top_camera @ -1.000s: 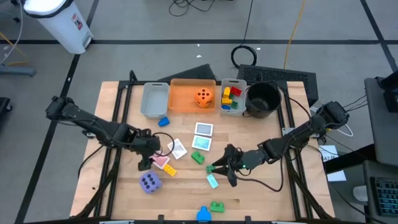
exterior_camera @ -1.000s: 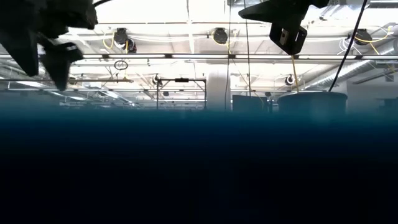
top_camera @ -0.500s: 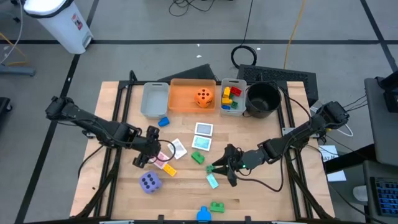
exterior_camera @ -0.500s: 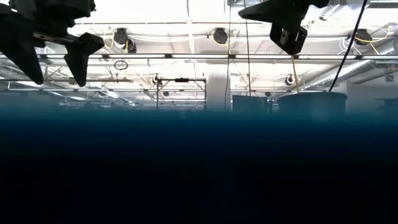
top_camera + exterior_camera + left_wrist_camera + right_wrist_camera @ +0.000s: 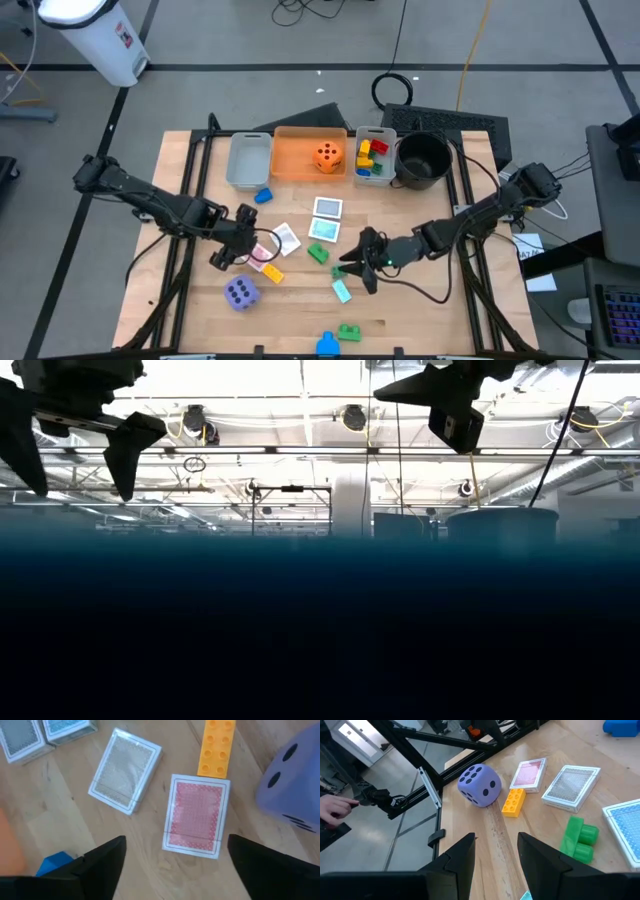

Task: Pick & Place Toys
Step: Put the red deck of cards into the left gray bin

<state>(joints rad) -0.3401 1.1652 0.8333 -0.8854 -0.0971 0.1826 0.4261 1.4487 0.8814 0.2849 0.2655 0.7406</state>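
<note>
L pincer hangs over the red-backed card, fingers spread wide either side of it w/ nothing between them, looks lined up to drop & pinch that card by its edges. Card lies flat on the surface, just beside a yellow brick and near the purple die; a grey-backed card sits close by, apart from it.

R pincer is mid-surface near a green brick and a teal card. Its fingers stand partly apart in the wrist view w/ bare wood between, so it's holding nothing, prob. waiting its turn.

At the far edge, sorting is underway by type: orange die in the orange bin, mixed bricks in the small grey bin; the other grey bin looks unfilled, likely meant for cards. Black bowl beside them. Still loose: a blue brick near the bins, two cards mid-surface, blue & green bricks at the near edge.
</note>
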